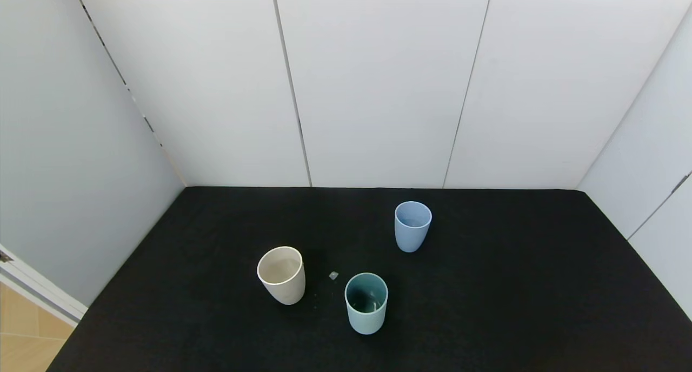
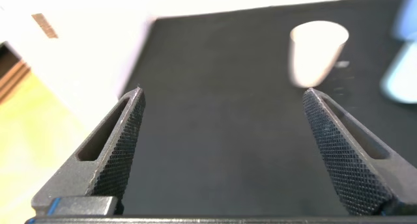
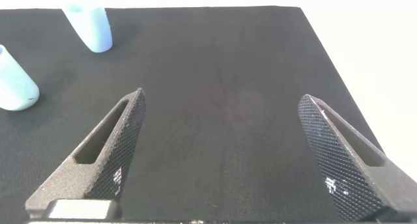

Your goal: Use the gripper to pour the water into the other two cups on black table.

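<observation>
On the black table [image 1: 486, 307] stand the cream-white cup [image 1: 281, 274] at centre left, the light blue cup [image 1: 412, 226] farther back, and a teal-green cup [image 1: 366, 303] nearest me. I cannot make out water in any cup. Neither gripper shows in the head view. My left gripper [image 2: 223, 94] is open and empty well above the table's left part, with the cream cup [image 2: 317, 51] well ahead of it. My right gripper [image 3: 221, 97] is open and empty over the table's right part, with the light blue cup [image 3: 89, 27] and the teal cup [image 3: 14, 87] far off to its side.
A small pale speck [image 1: 333, 275] lies on the cloth between the cream and teal cups. White panel walls [image 1: 378, 91] close the table at the back and both sides. The table's left edge borders a wooden floor [image 1: 27, 339].
</observation>
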